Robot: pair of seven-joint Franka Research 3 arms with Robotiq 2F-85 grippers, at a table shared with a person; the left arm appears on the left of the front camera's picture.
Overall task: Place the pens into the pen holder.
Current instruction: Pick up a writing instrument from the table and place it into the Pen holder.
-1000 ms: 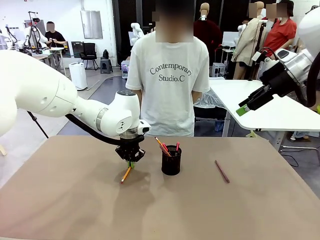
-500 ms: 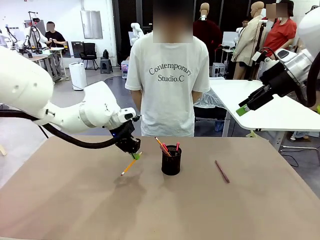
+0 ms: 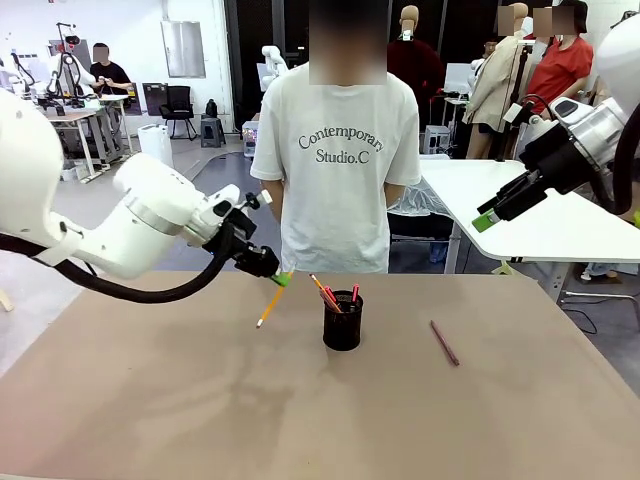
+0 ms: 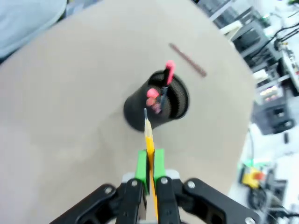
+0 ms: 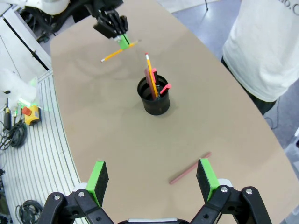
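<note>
My left gripper (image 3: 279, 279) is shut on a yellow-orange pencil (image 3: 268, 306), which hangs tilted in the air left of the pen holder (image 3: 342, 322). In the left wrist view the pencil (image 4: 149, 137) sits between the green pads (image 4: 141, 164) and points at the black mesh holder (image 4: 157, 103). The holder holds a yellow pencil (image 5: 149, 70) and red-capped pens (image 3: 354, 293). A dark maroon pen (image 3: 444, 342) lies flat on the table right of the holder. High at the right, away from the table, my right gripper (image 3: 493, 211) is open with nothing in it (image 5: 152, 179).
A person in a white T-shirt (image 3: 335, 150) stands at the far edge, just behind the holder. The brown table (image 3: 150, 400) has bare surface in front and to the left. A white table (image 3: 540, 225) stands beyond the right side.
My left gripper has lifted the yellow-orange pencil off the table, rising and tilting sideways as the arm swung back. The right arm, holder and maroon pen have stayed put.
</note>
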